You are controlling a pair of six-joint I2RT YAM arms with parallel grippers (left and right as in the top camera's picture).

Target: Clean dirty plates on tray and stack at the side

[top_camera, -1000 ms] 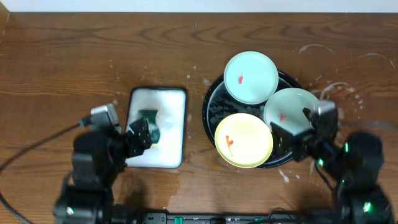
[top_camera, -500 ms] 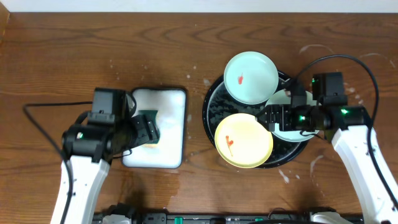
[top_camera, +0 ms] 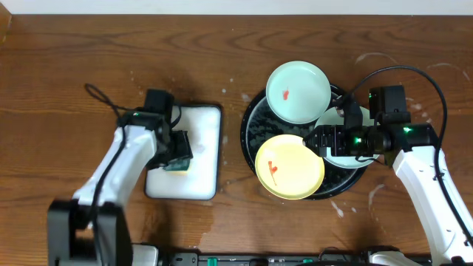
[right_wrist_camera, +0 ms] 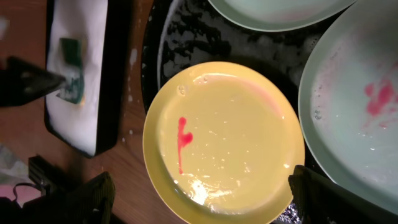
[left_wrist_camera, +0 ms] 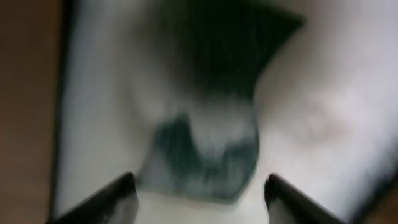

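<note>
The black tray holds three plates: a mint one at the back, a yellow one at the front with a red smear, and a second mint one partly under my right arm. My right gripper hovers open over the tray. In the right wrist view its fingers stand wide on either side of the yellow plate, with the smeared mint plate to the right. My left gripper is open low over the white dish, the green sponge just ahead of its fingertips.
The white rectangular dish lies left of the tray on the wood table. Whitish soap streaks mark the tabletop right of the tray. A cable loops over the right arm.
Both arms have come in from the front edge. The left gripper reached over the white dish down to the sponge, and its jaws narrowed a little. The right gripper settled over the tray.
</note>
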